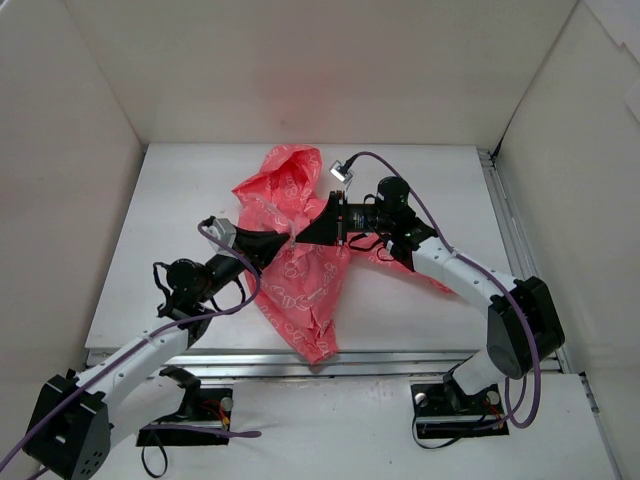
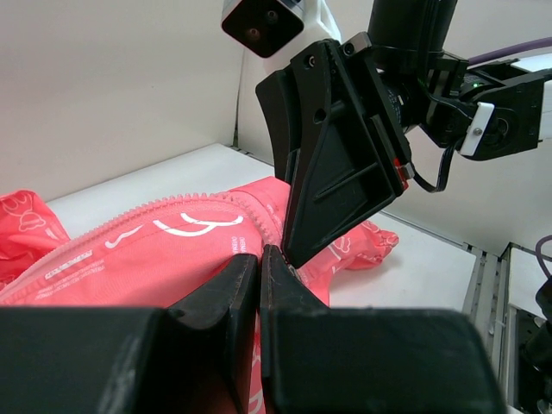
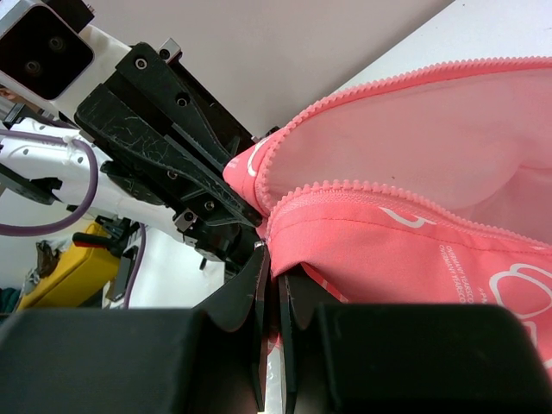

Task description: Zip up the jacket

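The coral-pink jacket [image 1: 300,290] lies crumpled mid-table, hood toward the back wall. My left gripper [image 1: 285,240] and right gripper [image 1: 305,232] meet tip to tip at its front opening. In the left wrist view the left gripper [image 2: 260,252] is shut with pink fabric pinched by the zipper teeth [image 2: 172,203], and the right gripper [image 2: 289,257] touches down just beyond. In the right wrist view the right gripper [image 3: 274,259] is shut on the jacket's [image 3: 414,250] edge below the point where two open tooth rows [image 3: 371,191] converge. The left gripper [image 3: 253,220] closes in at that point.
The white table [image 1: 420,190] is boxed in by white walls at the back and both sides. A metal rail [image 1: 505,210] runs along its right edge, and the front edge [image 1: 400,352] lies just before the arm bases. Purple cables loop off both wrists.
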`<action>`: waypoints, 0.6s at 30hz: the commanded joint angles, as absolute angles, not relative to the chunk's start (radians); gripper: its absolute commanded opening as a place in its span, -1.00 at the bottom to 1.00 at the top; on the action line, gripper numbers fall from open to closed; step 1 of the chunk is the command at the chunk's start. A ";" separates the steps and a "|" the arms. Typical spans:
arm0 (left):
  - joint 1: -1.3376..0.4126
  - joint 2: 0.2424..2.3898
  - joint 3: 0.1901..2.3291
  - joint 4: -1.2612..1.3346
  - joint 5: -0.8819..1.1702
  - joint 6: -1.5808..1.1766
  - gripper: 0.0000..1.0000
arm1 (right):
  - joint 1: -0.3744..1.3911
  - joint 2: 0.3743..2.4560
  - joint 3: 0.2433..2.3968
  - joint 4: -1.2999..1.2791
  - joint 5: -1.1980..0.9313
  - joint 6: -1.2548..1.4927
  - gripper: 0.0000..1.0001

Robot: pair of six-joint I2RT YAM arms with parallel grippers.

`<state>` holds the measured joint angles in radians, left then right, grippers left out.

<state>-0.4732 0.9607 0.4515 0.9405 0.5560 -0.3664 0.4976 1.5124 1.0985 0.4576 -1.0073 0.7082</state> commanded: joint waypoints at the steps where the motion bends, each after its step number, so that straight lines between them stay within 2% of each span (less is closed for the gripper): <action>1: -0.491 0.937 0.511 0.974 0.667 -0.354 -1.00 | 0.502 1.489 1.137 0.557 -0.971 0.695 -1.00; 18: -0.491 0.953 0.508 0.939 0.739 -0.371 -1.00 | 0.459 1.444 1.131 0.555 -0.963 0.687 -1.00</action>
